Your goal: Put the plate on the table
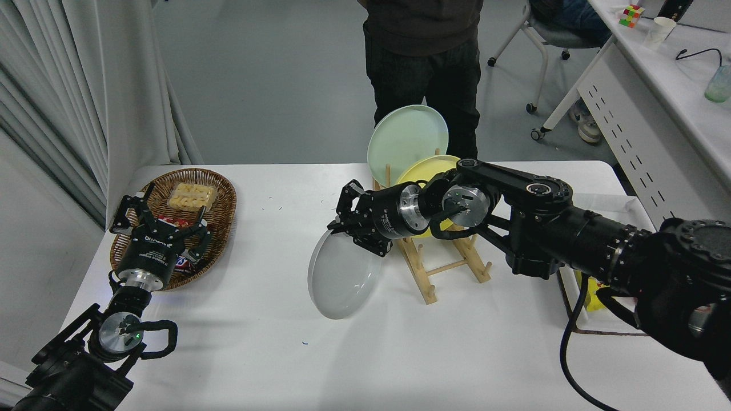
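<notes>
The light-grey plate (pixel 342 279) hangs tilted from my right gripper (pixel 342 227), which is shut on its upper rim. The plate's lower edge is at or just above the white table (pixel 457 354), left of the wooden rack; I cannot tell whether it touches. My right arm reaches in from the right edge, across the rack. My left gripper (pixel 160 220) is parked at the lower left, open, over the near edge of a wicker basket.
A wooden plate rack (pixel 440 268) holds a mint-green plate (pixel 405 137) and a yellow plate (pixel 425 168). The wicker basket (pixel 220 197) holds snacks. A white tray (pixel 605 330) with a yellow packet lies at the right. A person (pixel 422 51) stands at the far side.
</notes>
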Controlling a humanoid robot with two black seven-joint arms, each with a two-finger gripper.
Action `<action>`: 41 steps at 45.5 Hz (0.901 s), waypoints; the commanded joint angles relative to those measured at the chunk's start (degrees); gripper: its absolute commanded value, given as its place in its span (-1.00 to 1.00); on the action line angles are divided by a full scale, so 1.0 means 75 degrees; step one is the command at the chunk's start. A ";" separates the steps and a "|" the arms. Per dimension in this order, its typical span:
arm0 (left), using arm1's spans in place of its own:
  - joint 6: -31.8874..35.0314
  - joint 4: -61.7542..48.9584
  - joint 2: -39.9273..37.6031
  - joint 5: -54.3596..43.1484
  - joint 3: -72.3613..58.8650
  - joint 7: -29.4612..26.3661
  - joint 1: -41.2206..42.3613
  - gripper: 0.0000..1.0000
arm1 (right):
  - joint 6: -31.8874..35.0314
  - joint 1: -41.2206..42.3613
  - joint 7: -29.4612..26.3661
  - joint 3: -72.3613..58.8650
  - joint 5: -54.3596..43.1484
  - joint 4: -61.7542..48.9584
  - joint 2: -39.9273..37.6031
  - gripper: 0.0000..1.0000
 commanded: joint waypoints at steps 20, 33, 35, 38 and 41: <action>0.0002 0.0000 0.0000 0.0000 0.0000 -0.0001 -0.0002 0.96 | -0.0777 -0.1288 -0.0331 0.1091 0.2910 -0.0003 0.0002 -1.00; 0.0002 0.0000 0.0000 0.0000 0.0000 -0.0001 -0.0002 0.96 | -0.0542 -0.1593 -0.0331 0.1818 0.3261 -0.0039 0.0002 -1.00; 0.0002 0.0000 0.0000 0.0000 0.0000 -0.0012 0.0010 0.96 | -0.0682 -0.1581 -0.0296 0.1760 0.3390 -0.0027 0.0002 -1.00; 0.0002 0.0000 0.0000 0.0000 0.0000 -0.0001 0.0010 0.96 | -0.0916 -0.1476 -0.0296 0.1398 0.3706 -0.0015 0.0002 -1.00; 0.0002 0.0000 0.0000 0.0000 0.0000 -0.0001 0.0010 0.96 | -0.1291 -0.1406 -0.0273 0.0952 0.4315 -0.0015 0.0002 -1.00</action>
